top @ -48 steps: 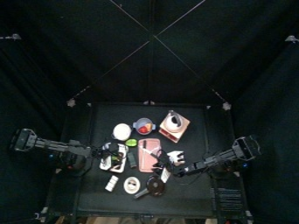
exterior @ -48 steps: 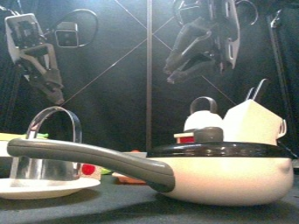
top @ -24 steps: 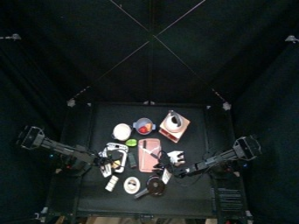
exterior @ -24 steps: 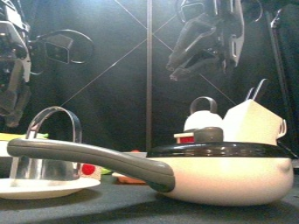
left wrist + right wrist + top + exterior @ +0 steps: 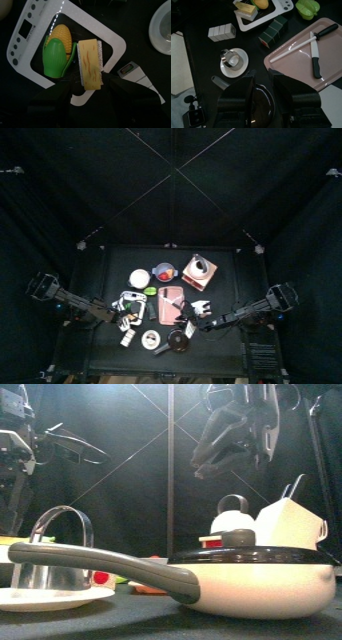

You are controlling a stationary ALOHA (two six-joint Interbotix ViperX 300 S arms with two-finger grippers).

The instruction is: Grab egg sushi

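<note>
The egg sushi (image 5: 89, 65) is seen in the left wrist view lying on a white tray (image 5: 119, 46), just beside a toy corn cob (image 5: 57, 50) and roughly parallel to it. The left gripper (image 5: 87, 92) hangs directly over the block with its jaws spread wide apart and nothing between them. The block's near end is framed between the two jaws, and its long axis runs away from the wrist camera, across the line on which the jaws would close. A close from here would therefore likely meet the block's long sides, its narrow width, which is judged the better hold. The corn sits close to one of those sides, so little room is left for the jaw on that side.

From above, the tray (image 5: 130, 306) is only dimly made out on the table's left part, where the left arm reaches. The right gripper (image 5: 260, 92) is held well apart, over a pan, its jaws seemingly parted, though that is hard to read. The left arm is plainly the nearer one.
</note>
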